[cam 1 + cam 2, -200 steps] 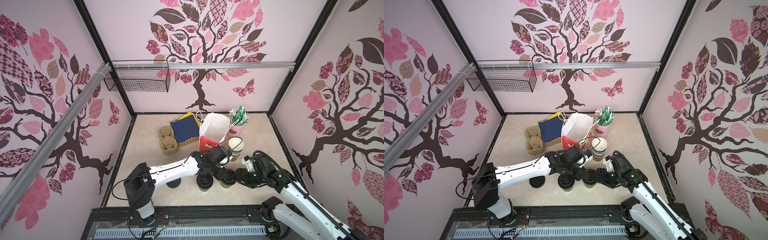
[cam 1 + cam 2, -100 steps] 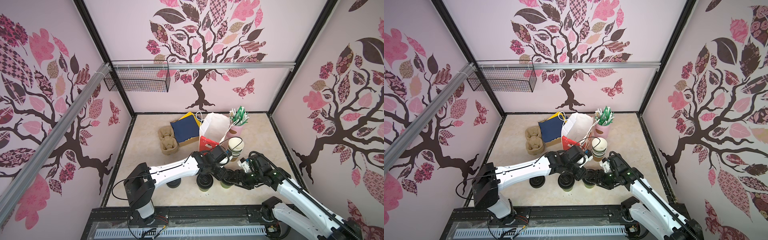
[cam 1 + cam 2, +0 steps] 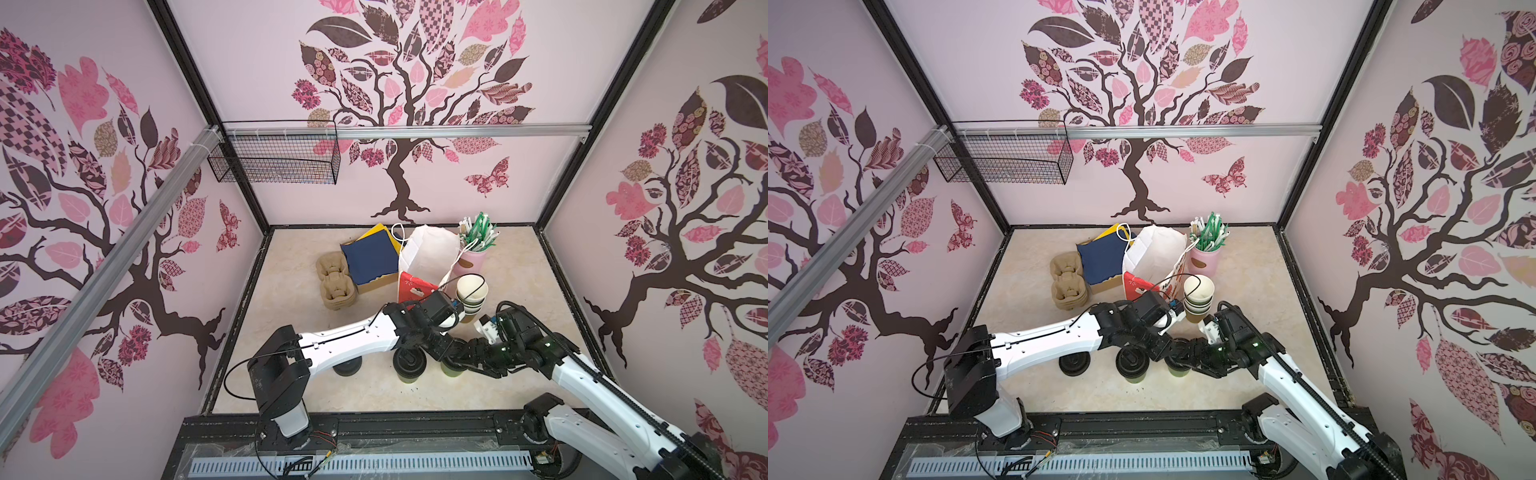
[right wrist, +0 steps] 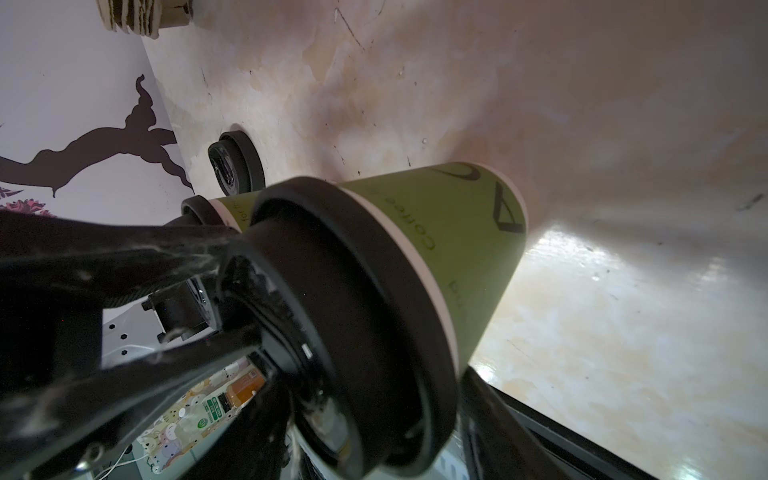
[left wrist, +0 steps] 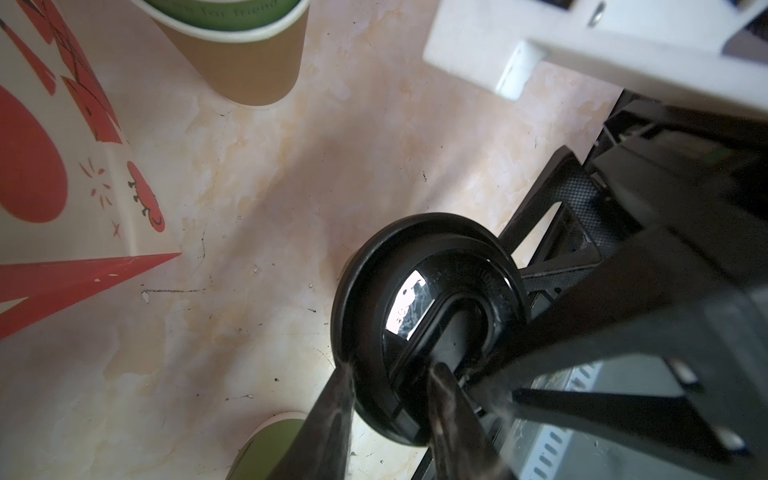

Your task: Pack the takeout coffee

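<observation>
Left wrist view: the left pincer is clenched on the lid rim of a lidded cup that stands upright on the counter, directly beneath it. The right pincer faces the same lid head-on, jaws flanking it; whether they grip, I cannot tell. The second lidded cup stands just beside the left pincer, away from the right pincer.

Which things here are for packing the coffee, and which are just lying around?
For the job:
- middle lidded cup
- end lidded cup
- probably the paper bag and cardboard cup carriers

Just lying about:
- loose black lid
- stack of empty cups
- pink straw pot
- blue-topped cardboard box
</observation>
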Tool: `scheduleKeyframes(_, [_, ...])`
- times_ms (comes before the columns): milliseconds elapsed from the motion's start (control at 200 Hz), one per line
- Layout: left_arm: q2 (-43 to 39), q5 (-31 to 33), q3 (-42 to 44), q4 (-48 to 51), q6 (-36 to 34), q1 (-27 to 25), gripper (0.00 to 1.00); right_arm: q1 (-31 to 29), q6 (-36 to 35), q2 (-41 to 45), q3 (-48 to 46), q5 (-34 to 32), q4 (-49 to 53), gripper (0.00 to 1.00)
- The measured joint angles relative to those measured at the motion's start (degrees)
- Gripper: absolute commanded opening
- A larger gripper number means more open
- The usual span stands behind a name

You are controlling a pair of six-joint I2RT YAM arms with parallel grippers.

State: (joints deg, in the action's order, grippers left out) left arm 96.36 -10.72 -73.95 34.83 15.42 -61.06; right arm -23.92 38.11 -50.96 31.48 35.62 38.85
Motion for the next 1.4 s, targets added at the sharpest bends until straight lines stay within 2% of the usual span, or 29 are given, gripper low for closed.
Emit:
scheduleKeyframes(130, [0.00,0.02,0.00,-0.07,0.00,0.00,0.34,-0.13,0.15,0.79,1.81,-2.25,2.16,0.71])
scheduleKeyframes(320, [0.04,0.07,0.00,-0.15,0.00,0.02,0.34,0.00,2.71,8.13,5.33,-9.11,6.45,0.68])
scheduleKeyframes(470, [0.07,0.07,-0.02,-0.15,-0.02,0.02,0.34,0.00,4.35,11.50,6.93,-12.96,8.98,0.54])
scheduleKeyframes(565, [0.07,0.04,-0.02,-0.15,-0.09,0.02,0.34,0.00,5.40,11.91,6.86,-14.40,10.88,0.39])
scheduleKeyframes(635, [0.07,0.07,-0.02,-0.13,-0.22,0.02,0.33,0.00,5.77,11.80,6.43,-14.29,11.15,0.31])
scheduleKeyframes(815, [0.07,0.04,-0.02,-0.13,-0.24,0.02,0.33,0.00,5.64,10.38,4.63,-11.82,10.84,0.18])
scheduleKeyframes(1105, [0.07,0.07,-0.02,-0.11,-0.39,0.02,0.33,0.00,5.84,8.52,2.71,-7.37,7.89,0.16])
scheduleKeyframes(1400, [0.13,0.09,-0.04,-0.09,-0.42,0.02,0.33,0.04,5.81,8.35,1.86,-6.25,7.43,0.10])
